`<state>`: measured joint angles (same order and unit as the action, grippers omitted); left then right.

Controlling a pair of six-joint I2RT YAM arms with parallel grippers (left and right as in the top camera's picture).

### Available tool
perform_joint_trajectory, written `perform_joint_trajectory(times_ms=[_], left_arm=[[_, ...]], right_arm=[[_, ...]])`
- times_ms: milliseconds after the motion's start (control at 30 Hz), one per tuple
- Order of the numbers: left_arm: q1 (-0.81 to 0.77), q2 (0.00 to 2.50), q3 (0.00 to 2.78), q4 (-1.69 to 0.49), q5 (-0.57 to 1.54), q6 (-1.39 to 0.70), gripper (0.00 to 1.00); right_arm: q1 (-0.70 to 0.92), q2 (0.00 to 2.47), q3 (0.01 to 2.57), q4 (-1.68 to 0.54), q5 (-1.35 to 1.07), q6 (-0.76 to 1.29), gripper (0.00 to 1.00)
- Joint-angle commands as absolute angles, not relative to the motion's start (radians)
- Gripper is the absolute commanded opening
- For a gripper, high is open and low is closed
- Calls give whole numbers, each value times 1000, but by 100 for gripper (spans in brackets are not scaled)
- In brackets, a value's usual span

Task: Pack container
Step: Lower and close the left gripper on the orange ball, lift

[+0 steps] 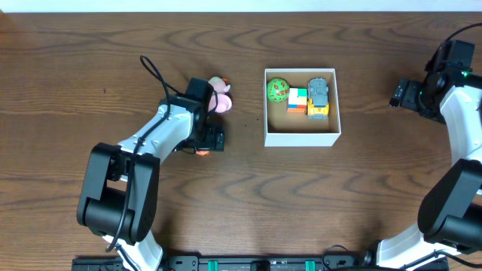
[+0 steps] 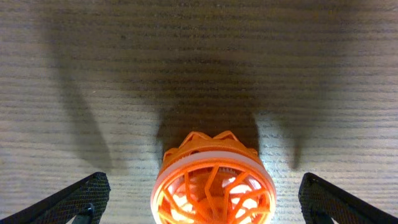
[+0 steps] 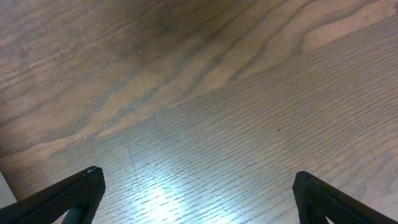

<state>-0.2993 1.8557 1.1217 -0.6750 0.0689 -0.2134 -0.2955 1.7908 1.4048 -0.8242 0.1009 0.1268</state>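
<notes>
The container [image 1: 302,137], a square white-walled box with a brown inside, sits right of centre in the overhead view. It holds a green ball [image 1: 277,89], a multicoloured block [image 1: 297,100] and a grey and yellow toy truck [image 1: 319,98]. My left gripper [image 1: 202,147] is open, low over an orange lattice ball [image 2: 213,186] that lies between its fingertips without touching them. A pink plush toy [image 1: 220,95] lies by the left wrist. My right gripper [image 3: 198,196] is open and empty over bare wood at the far right.
The wooden table [image 1: 68,68] stretches all around. The table's back edge [image 1: 241,10] runs along the top of the overhead view. The left arm [image 1: 143,143] reaches diagonally from the front left.
</notes>
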Motion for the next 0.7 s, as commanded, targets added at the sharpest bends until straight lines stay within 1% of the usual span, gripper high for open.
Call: perform_joint_trajectory(times_ms=[0, 400, 500, 567, 667], left_arm=[[-298, 1869, 1100, -667, 71, -224, 98], [-298, 1869, 1100, -649, 71, -224, 98], [-298, 1869, 1100, -649, 71, -223, 100], [-298, 1869, 1100, -649, 71, -223, 91], [-298, 1869, 1100, -649, 71, -224, 91]], right_arm=[[-300, 1795, 1402, -823, 100, 145, 99], [-300, 1795, 1402, -823, 100, 145, 99], [-300, 1795, 1402, -823, 101, 145, 99], [-300, 1795, 1402, -823, 100, 145, 99], [-300, 1795, 1402, -823, 101, 145, 99]])
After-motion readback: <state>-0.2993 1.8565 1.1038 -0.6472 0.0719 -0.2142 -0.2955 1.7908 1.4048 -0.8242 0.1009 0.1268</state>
